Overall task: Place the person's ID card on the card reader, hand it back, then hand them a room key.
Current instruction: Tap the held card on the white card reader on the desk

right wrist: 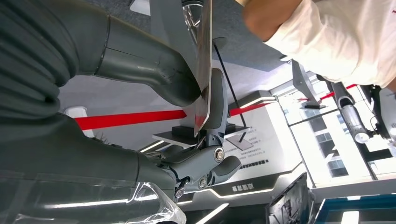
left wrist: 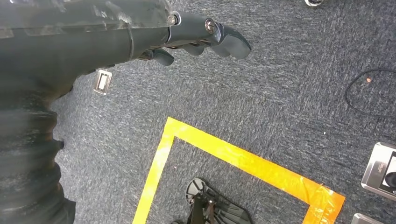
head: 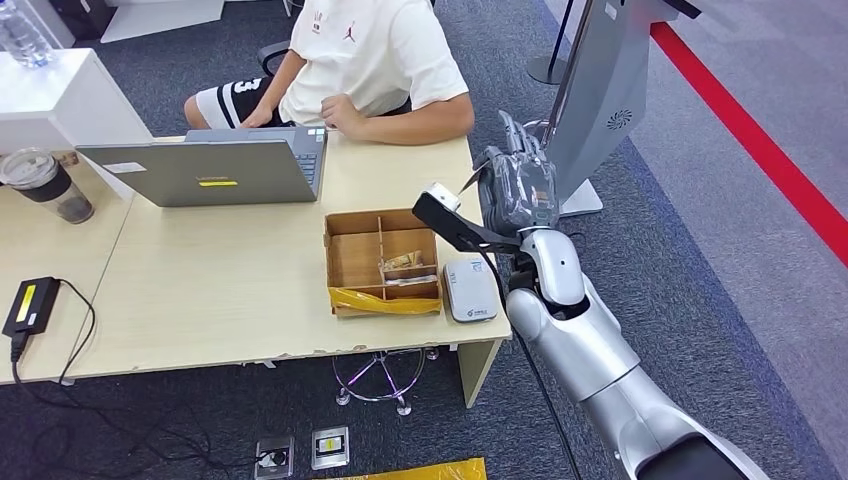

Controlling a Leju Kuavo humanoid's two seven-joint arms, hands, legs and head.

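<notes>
Head view: right hand raised off the bench's right edge, fingers pinching the ID card toward the seated person. Card reader sits at the front-right corner; whether this precedes or follows scanning is unclear. Left hand hangs slack, holding nothing.

Right hand raised off the desk's right edge, toward the person.
Right hand roughly level, fingers forward and slightly up; what it holds is unclear. Reader at desk front-right corner, touching box. Laptop at far edge, before person.
</notes>
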